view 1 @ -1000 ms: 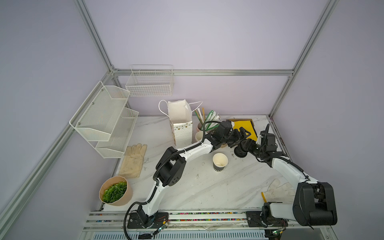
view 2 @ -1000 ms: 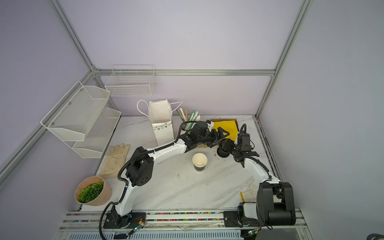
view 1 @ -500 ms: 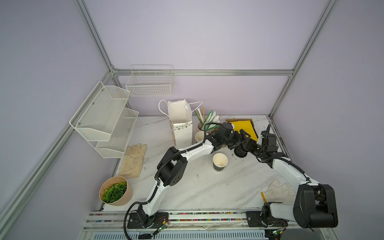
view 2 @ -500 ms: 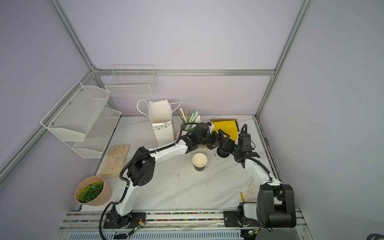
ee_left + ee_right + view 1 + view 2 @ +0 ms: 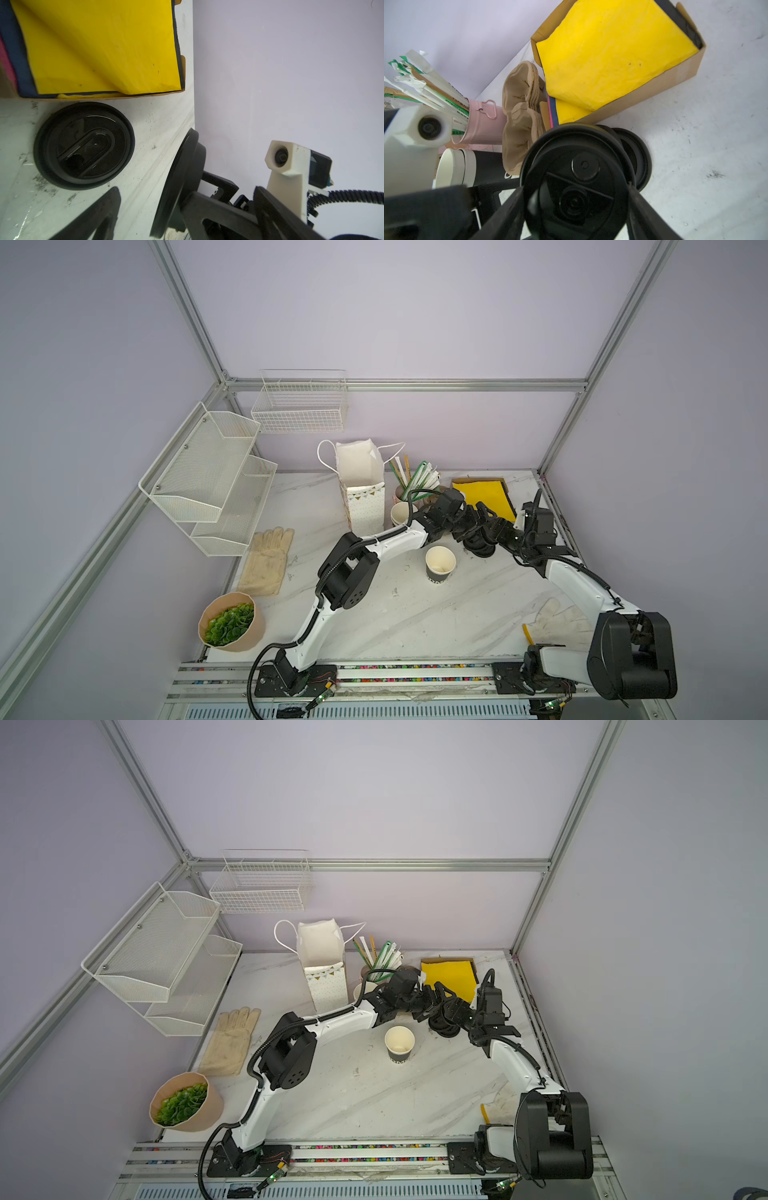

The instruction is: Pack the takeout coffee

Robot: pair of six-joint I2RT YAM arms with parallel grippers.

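Jaws of the right gripper (image 5: 575,193) clamp a glossy round black plastic lid (image 5: 583,164); those of the left gripper (image 5: 476,517) gape apart beside it. The black-walled, cream-lined paper cup (image 5: 440,566) stands upright just nearer.

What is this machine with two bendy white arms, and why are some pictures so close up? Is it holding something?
This is a robot with two arms fixed at the table's front. Each arm ends in a gripper, a pincer with two fingers. The two wide pictures come from two cameras high up, looking down at everything. The two close-up pictures come from small cameras on the arms' wrists. On the table stand an open coffee cup, a white paper bag, a stack of cups and a pink bucket of straws. There are also a box of yellow sheets, a glove and a bowl of green leaves. The right gripper pinches a black lid by its edge. The left gripper is open and holds nothing. A spare lid lies on the table.
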